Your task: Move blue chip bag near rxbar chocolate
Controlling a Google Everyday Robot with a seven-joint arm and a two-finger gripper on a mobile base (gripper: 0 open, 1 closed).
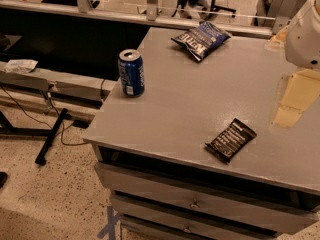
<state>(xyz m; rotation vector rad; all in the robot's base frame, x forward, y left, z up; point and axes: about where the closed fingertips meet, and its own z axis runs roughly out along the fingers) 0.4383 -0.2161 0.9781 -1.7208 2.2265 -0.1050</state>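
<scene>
The blue chip bag (200,40) lay flat well beyond the rxbar chocolate (231,140), up by the far edge of the grey cabinet top (185,104), so I judged the carrying had not begun and the whole gap was left to close. The gripper (295,98) hung to the right of the bar and a little beyond it, above the surface, and it was open. A blue soda can (131,72) stood upright far left of the bar, off the line between bag and bar, so it looked unlikely to be knocked.
</scene>
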